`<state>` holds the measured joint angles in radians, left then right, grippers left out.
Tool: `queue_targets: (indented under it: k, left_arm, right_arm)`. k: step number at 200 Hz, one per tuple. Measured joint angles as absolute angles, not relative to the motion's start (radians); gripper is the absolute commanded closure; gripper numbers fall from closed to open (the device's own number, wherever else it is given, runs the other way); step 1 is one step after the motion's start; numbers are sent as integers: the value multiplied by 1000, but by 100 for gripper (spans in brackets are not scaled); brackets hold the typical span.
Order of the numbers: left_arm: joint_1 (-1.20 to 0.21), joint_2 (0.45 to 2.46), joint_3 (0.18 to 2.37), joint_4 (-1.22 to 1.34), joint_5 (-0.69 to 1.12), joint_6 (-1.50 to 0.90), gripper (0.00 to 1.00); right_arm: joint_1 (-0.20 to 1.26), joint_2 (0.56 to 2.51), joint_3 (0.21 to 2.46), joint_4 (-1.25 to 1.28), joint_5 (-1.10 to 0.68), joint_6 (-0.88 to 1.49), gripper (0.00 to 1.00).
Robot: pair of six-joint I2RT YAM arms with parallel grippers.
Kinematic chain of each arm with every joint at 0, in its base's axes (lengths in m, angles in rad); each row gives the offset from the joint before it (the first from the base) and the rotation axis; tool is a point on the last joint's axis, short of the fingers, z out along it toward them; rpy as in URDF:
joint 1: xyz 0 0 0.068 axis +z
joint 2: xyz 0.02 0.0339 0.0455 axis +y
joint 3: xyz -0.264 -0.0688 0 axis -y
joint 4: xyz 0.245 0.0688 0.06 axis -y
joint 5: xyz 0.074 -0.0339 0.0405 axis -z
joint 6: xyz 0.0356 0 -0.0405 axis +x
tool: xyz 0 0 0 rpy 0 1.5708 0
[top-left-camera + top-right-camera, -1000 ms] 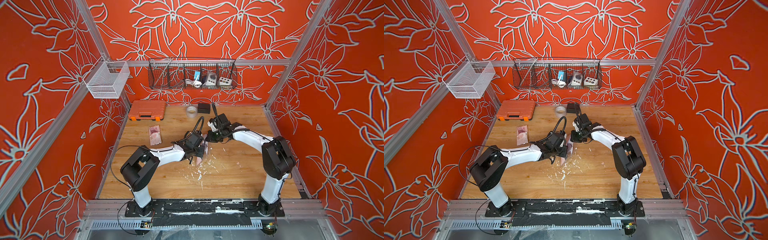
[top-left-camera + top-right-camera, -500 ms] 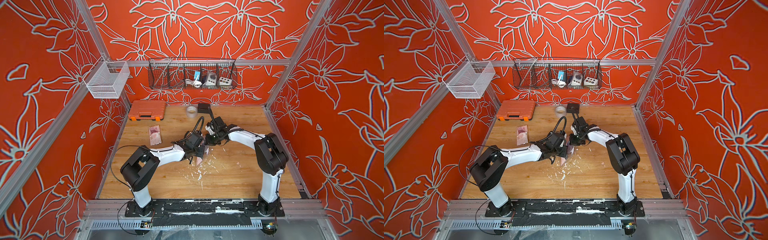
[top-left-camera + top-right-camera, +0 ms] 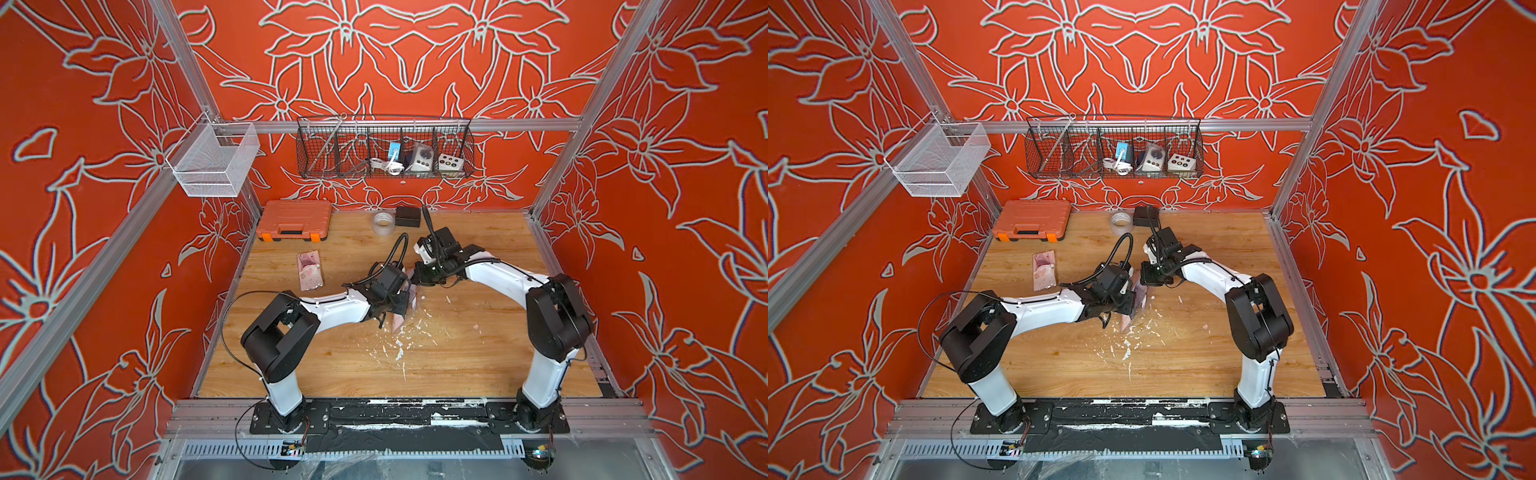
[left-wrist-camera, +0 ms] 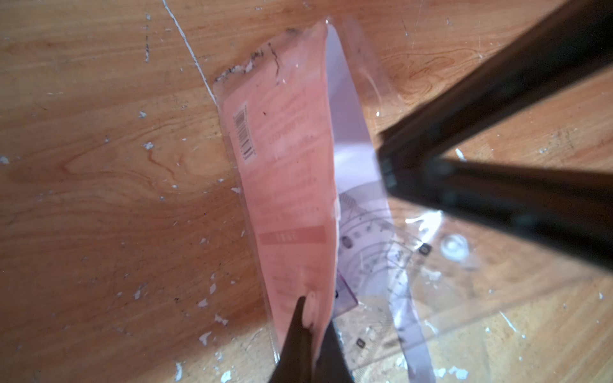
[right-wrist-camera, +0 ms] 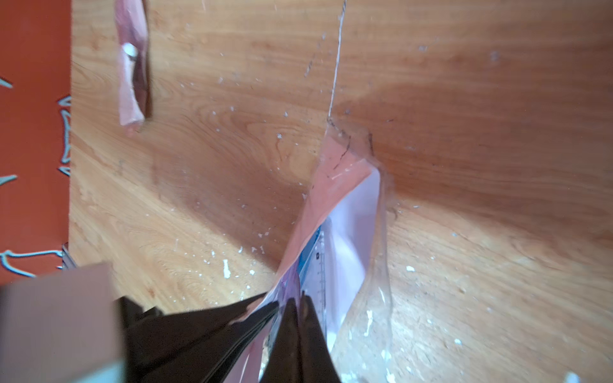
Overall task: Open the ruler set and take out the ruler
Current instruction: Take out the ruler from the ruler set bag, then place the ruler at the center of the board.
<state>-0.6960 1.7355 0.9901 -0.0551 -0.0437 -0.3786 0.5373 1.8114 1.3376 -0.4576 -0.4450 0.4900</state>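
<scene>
The ruler set (image 4: 285, 165), a clear sleeve with a pink backing card, stood on end near the middle of the table (image 3: 457, 353), its top edge pinched by the left gripper (image 4: 313, 318). The right gripper (image 5: 300, 303), fingers pressed together, nipped the sleeve's open side by the ruler (image 5: 320, 262); ruler or only film, unclear. A clean removal likely needed a straight pull along the sleeve. A barcode (image 4: 243, 132) showed; the print was unreadable.
</scene>
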Motion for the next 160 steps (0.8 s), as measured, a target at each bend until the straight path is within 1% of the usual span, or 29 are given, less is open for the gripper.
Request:
queue_targets:
  k: [100, 133, 160]
  left_arm:
    - [-696, 1737, 991, -55, -44, -379, 100]
    - [-696, 1737, 991, -55, -44, -379, 100]
    - [-696, 1737, 991, -54, -43, -379, 100]
  right_arm:
    - [469, 1692, 1242, -461, -470, 488, 100]
    - [403, 1605, 1211, -435, -481, 494, 100]
    - [296, 1547, 1194, -392, -476, 524, 100]
